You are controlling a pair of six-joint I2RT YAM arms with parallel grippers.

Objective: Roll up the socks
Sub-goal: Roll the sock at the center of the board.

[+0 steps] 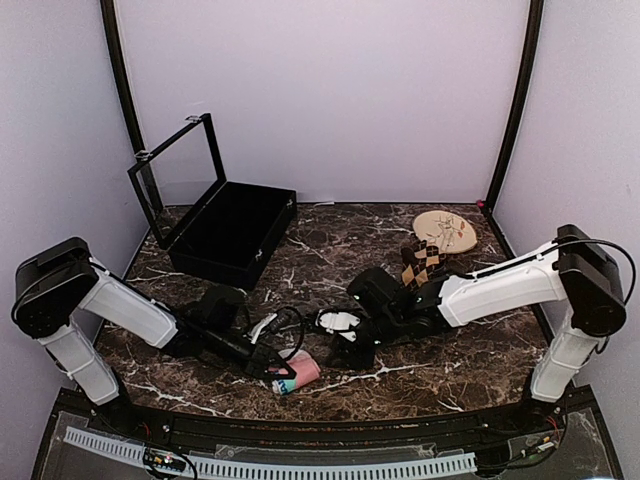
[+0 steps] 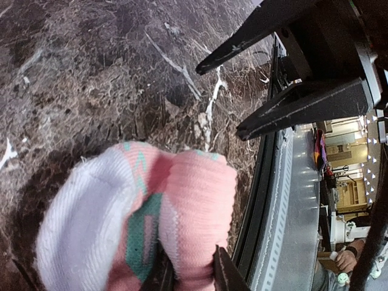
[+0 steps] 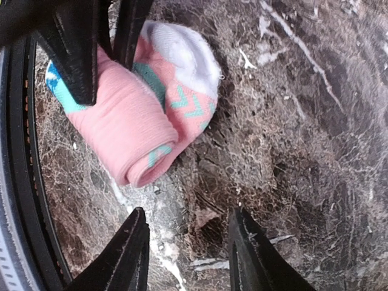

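**Pink roll could spring open near the table's edge**

Low in the centre of the top view, just inside the near edge of the dark marble table (image 1: 330, 240), lies the soft pink sock with pale green patches and a white toe (image 3: 136, 127), wound into a fat tube. The left gripper (image 2: 191, 273) is closed on its pink end, pinching fabric between both fingers. The white toe bulges outside the roll, so I judge the wrap loose: release here and it may unwind. A nudge toward the rail could also tip it off the table.

Just beyond, the right gripper (image 3: 189, 212) hangs with its jaws apart and nothing between them. It is close to the left one's fingers; closing in carelessly risks a knock or dragging the roll askew.

Farther back, right of centre in the top view, the black sock with tan-and-brown argyle diamonds (image 1: 420, 262) lies unrolled beside the right arm, touching the round tan plate (image 1: 455, 228). The arm could snag it.
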